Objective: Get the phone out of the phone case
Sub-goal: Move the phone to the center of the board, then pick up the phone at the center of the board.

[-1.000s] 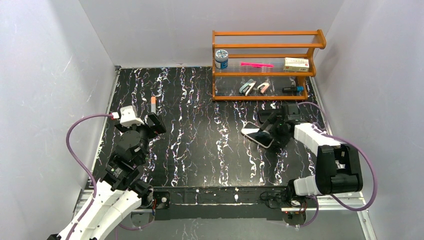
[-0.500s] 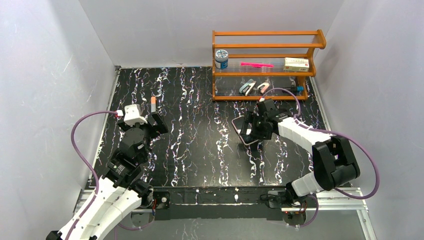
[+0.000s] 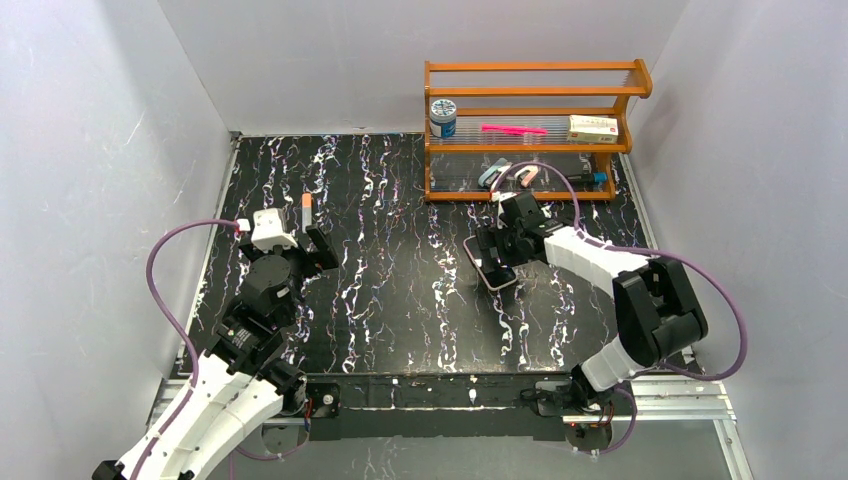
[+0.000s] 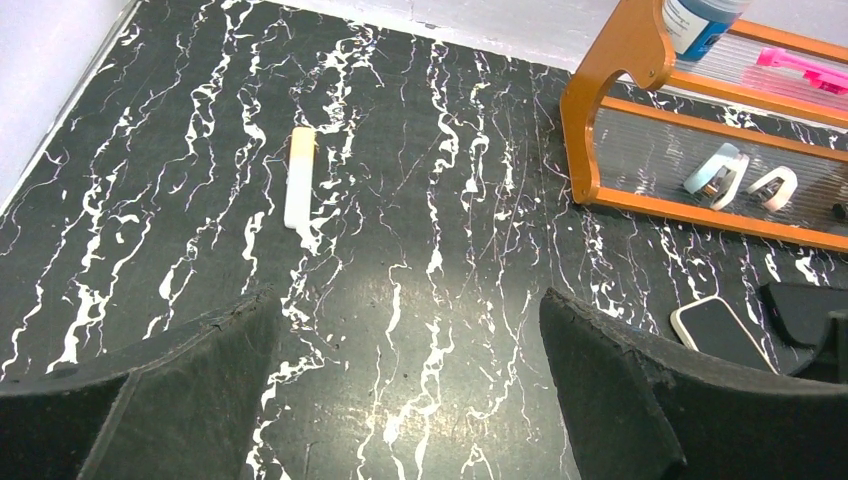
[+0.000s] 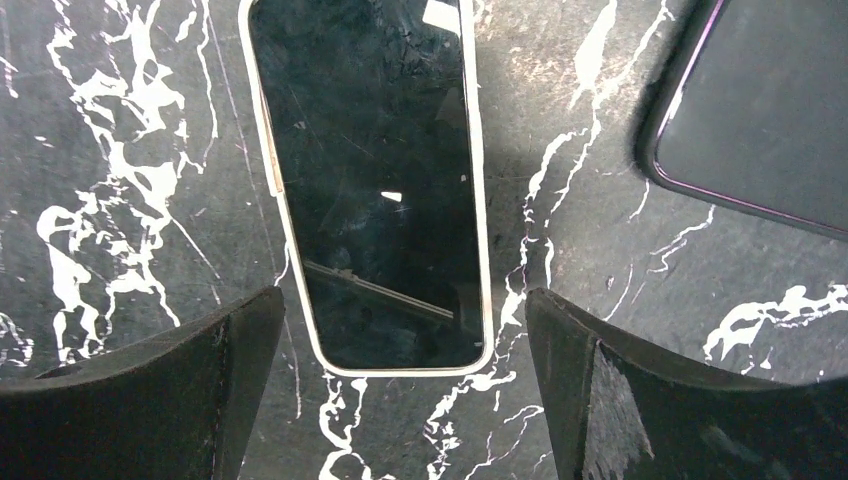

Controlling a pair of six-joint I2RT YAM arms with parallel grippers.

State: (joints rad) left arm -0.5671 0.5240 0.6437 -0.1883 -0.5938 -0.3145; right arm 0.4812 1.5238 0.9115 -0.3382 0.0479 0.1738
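Looking from above, you see the phone flat on the table, right of centre, half hidden under the right gripper; the left gripper hangs well apart. Your left wrist view shows that gripper's fingers spread, and the phone just beside a dark case. Your right wrist view adds detail: dark screen up, pale rim, uncased, between released fingers grasping nothing.

A wooden rack stands at the far right of the black marbled table. Its middle shelf carries a blue-labelled jar, a thin pink item and a yellowish box (left to right). Two small staplers lie on its bottom shelf, and an orange-tipped white stick lies well apart, far left.
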